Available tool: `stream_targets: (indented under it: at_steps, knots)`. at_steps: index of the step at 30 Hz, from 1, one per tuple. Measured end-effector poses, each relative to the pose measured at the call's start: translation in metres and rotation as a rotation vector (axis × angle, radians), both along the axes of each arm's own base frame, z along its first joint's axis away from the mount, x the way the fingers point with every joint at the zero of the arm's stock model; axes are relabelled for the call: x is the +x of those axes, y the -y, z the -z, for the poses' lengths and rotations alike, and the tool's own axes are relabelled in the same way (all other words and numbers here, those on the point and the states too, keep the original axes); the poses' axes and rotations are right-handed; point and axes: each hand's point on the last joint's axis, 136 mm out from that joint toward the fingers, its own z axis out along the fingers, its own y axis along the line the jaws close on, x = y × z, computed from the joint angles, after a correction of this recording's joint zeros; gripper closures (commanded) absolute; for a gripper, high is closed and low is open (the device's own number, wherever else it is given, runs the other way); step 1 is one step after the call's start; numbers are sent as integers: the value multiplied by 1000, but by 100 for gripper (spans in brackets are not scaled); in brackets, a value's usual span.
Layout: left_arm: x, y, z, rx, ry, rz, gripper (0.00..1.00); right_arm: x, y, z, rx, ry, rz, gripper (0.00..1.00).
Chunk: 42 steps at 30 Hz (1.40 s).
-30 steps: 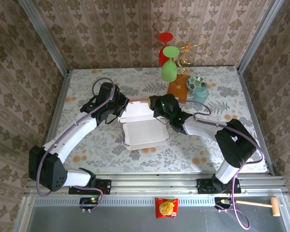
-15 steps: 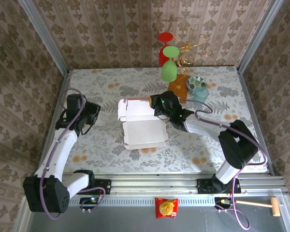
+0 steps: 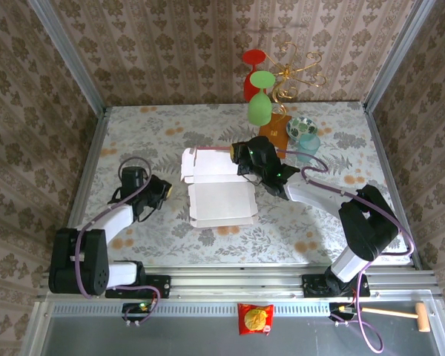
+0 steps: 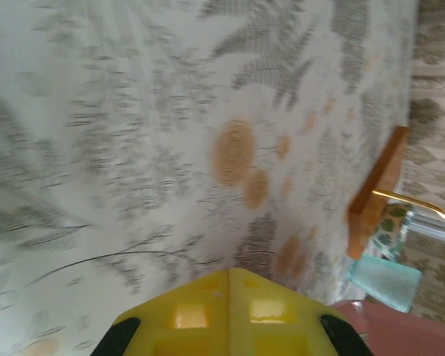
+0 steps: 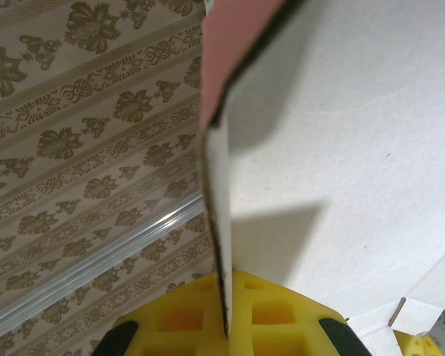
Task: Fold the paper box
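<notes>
The paper box (image 3: 221, 199) lies opened out in the middle of the table, pale inner face up. A back panel (image 3: 206, 165) lies beyond it, with a pink edge along its far side. My right gripper (image 3: 242, 156) is at the box's back right corner, shut on a thin flap. In the right wrist view that flap (image 5: 216, 170) runs edge-on into the yellow fingertips of the gripper (image 5: 226, 288), pink on one face and whitish on the other. My left gripper (image 3: 165, 190) rests low over the table, left of the box and apart from it. Its yellow jaws (image 4: 231, 274) are shut on nothing.
A brown-orange booklet (image 3: 271, 138), a patterned bowl (image 3: 300, 126) and a teal cup (image 3: 308, 144) stand behind the right gripper. A red glass (image 3: 253, 74) and a green glass (image 3: 260, 100) hang on a gold stand. A snack packet (image 3: 255, 319) and a wooden mallet (image 3: 402, 314) lie beyond the near rail.
My left arm has drawn away from the box's back left corner, out to the left and nearer. The right gripper keeps its hold on the flap and has hardly moved.
</notes>
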Motion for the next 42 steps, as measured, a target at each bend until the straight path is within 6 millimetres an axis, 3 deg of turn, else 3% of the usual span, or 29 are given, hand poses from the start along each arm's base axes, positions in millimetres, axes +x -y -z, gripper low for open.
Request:
stream_targets:
  at_steps: [5, 11, 17, 26, 36, 42]
  knots:
    - [0, 23, 5, -57, 50, 42, 98, 2, 3, 0, 0, 0, 7, 100]
    - [0, 26, 27, -118, 28, 5, 94, 4, 5, 0, 1, 1, 13, 100]
    - [14, 42, 14, -191, 117, 5, 90, 4, 5, 1, 2, 2, 13, 100]
    - [10, 66, 7, -249, 196, -15, 90, 5, 5, 1, 2, 2, 13, 100]
    - [3, 71, -16, -68, 217, -4, 85, 11, 8, -7, 23, 32, 31, 100]
    - [1, 68, -5, 132, 176, 55, 73, 14, 9, -9, 21, 52, 42, 100]
